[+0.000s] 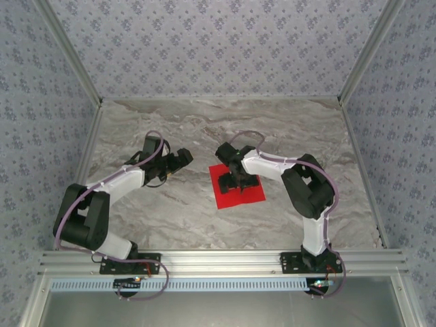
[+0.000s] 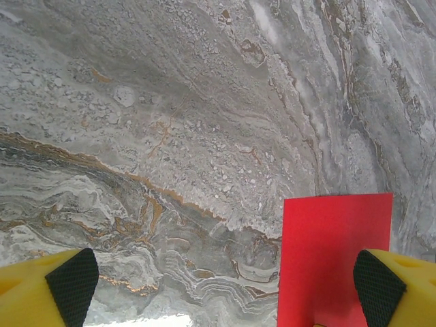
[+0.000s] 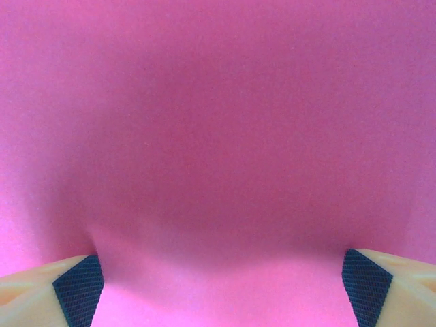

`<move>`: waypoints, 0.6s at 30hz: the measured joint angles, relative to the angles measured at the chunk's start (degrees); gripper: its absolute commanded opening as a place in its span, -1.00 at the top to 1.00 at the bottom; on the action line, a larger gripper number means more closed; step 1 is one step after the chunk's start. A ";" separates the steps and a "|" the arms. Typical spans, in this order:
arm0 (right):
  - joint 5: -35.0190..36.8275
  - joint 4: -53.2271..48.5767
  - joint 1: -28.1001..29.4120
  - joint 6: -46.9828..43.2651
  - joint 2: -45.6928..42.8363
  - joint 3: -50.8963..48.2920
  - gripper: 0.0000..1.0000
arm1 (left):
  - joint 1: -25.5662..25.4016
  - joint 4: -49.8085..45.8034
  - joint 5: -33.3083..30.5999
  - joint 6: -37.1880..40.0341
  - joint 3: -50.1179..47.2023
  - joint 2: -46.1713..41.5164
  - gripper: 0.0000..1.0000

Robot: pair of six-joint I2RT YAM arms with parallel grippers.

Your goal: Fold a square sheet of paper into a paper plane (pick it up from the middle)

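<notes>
Black-padded right fingers (image 3: 78, 293) stood wide, low over the middle of the square sheet of paper (image 1: 228, 197), which lay flat on the marble bench (image 1: 204, 122). Judged best: press down, close slowly, pinch up a ridge without skidding. Wide too, the left fingers (image 2: 68, 286) hovered just beside the sheet, not obstructing.

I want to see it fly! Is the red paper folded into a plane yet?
No, the square sheet of paper lies flat on the marble table, a plain square with no folds showing.

Matt red paper sheet (image 1: 231, 196), smooth veined marble table (image 1: 204, 129)
</notes>
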 measured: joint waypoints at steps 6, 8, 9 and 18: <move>0.24 0.66 -0.17 1.11 0.09 -0.11 -0.43 | 0.00 0.00 0.02 0.00 0.11 0.00 -0.98; 0.31 1.31 -0.24 1.44 -0.28 -0.48 -0.25 | -0.11 0.00 0.00 0.00 0.11 0.00 -0.98; 0.22 1.81 -0.42 1.60 -0.63 -0.87 -0.13 | -0.22 0.00 0.00 0.00 0.11 0.00 -0.98; -9.40 14.25 -5.68 8.00 -6.27 -8.87 0.63 | -0.31 4.57 1.46 -4.17 -0.09 1.38 -0.98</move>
